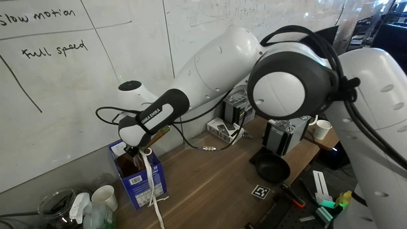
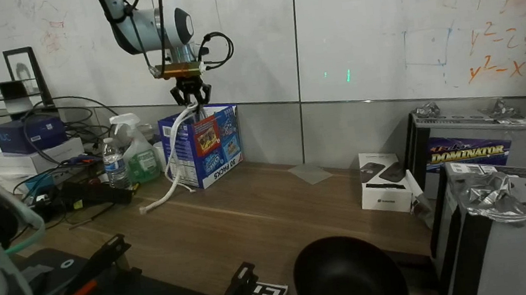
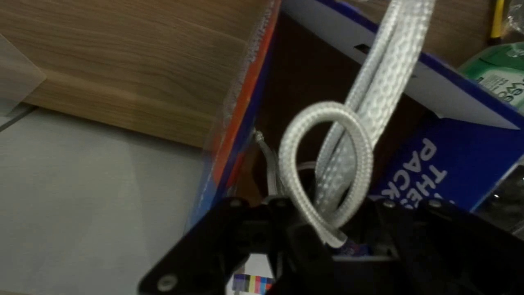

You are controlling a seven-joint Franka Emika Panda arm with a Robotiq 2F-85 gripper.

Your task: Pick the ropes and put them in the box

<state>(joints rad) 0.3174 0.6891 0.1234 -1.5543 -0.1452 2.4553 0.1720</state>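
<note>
The whiteboard (image 1: 73,105) rose behind the blue "30 PACKS" cardboard box (image 2: 211,145), and the wooden table (image 1: 203,178) carried it. The Panda arm (image 1: 219,63) extended out to the box, its wrist turned down above the open top, a pose presumably meant to let a limp load sink in by its own weight. The box stood upright with its mouth upward, which suited such a drop. A spray bottle (image 2: 142,162) stood near the box, probably only parked there. Just above the rim of the box, the jaws were close together and pinched the white braided rope (image 3: 385,82) by one looped part, likely so that the remainder could dangle. The rope was therefore at the box yet mostly not in it: doubled strands crossed over the rim and hung outside the barcoded face of the box. Its long axis ran steeply down from the jaws, nearer upright than flat, drifting outward from the box toward the bottom. The longer tail (image 2: 163,199) seemed to touch the table and pointed away from the box, while a shorter end (image 1: 163,199) stuck out sideways by the foot of the box. In the wrist view the small loop (image 3: 289,155) appeared over the opening of the box, its ring nearly face-on. A thin pale strand (image 3: 270,168) showed inside the box; I could not tell whether it belonged to the same rope.
</note>
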